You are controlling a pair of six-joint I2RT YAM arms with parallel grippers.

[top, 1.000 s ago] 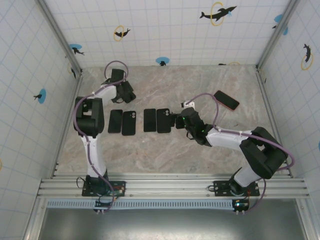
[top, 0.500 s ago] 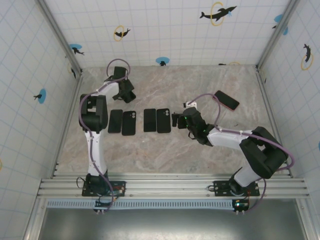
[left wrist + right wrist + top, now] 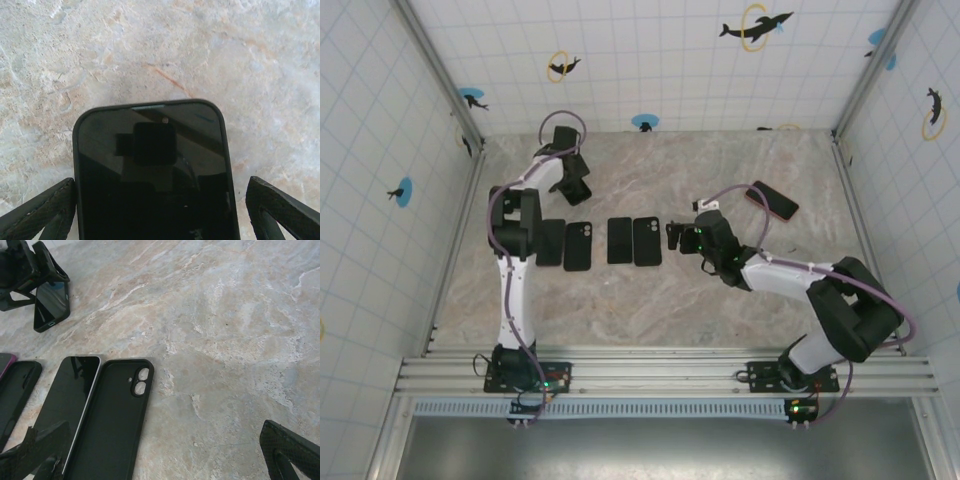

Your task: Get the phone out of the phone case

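A phone in a black case lies screen up on the marble table, at the back left. My left gripper is open and straddles it, with one finger at its left edge and the other finger a little off its right edge. The right wrist view shows this cased phone under the left gripper. My right gripper is open over bare table, just right of an empty black case and a bare phone.
Two more dark cases or phones lie left of the middle pair. A red-edged phone rests at the back right. Tiled walls close in the table on three sides.
The left arm's elbow has swung right and its wrist has shifted slightly toward the back wall. The right gripper has backed a little to the right, away from the empty case.
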